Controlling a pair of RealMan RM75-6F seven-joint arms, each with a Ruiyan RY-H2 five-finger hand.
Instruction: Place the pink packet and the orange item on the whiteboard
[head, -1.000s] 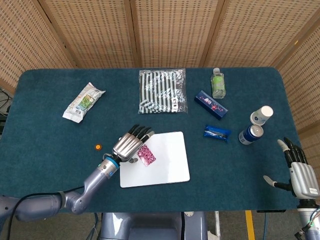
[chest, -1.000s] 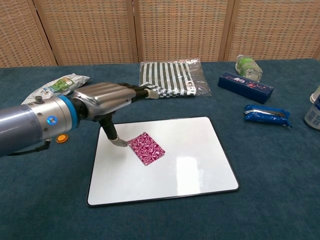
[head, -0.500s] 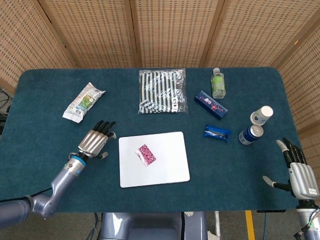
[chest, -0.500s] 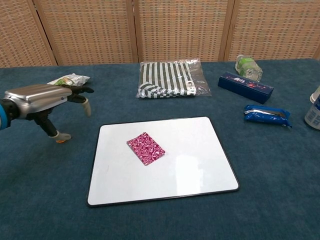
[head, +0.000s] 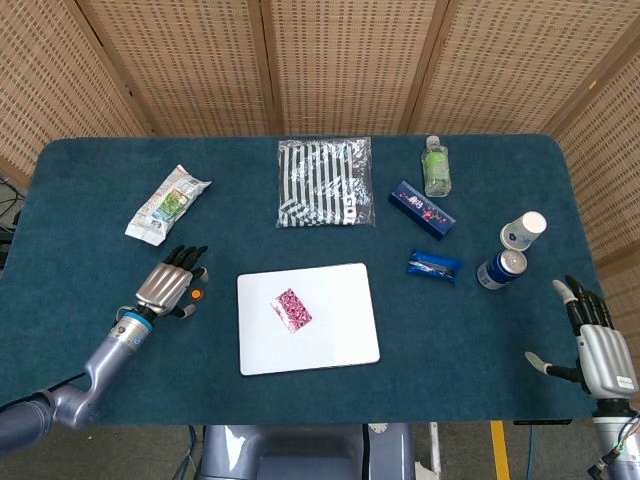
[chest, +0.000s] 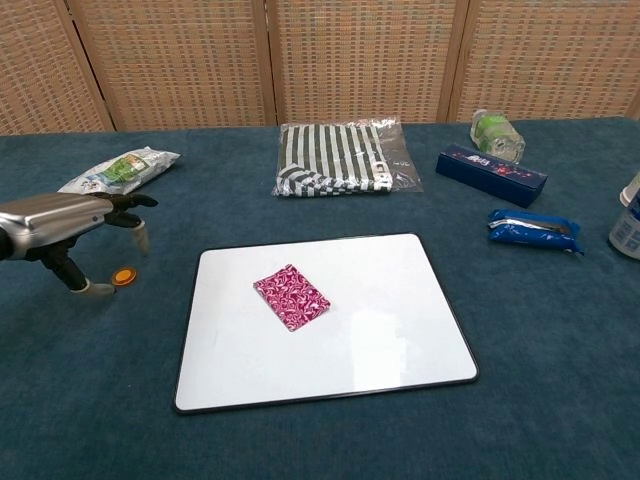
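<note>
On the blue-green table (head: 90, 190), the left hand (head: 167, 288), fingers apart and empty, has drawn back from the whiteboard (head: 340, 330) to the orange item (chest: 123, 276). The pink packet (head: 292, 309) lies on the board. Only the head view shows the right hand (head: 597, 345), spread, empty.

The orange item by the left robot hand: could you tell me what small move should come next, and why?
Probably lower the left robot hand and pinch the orange item. The pink packet already lies on the whiteboard, while the small orange disc is on the blue cloth left of the board. The hand is open beside the disc and holds nothing.
</note>
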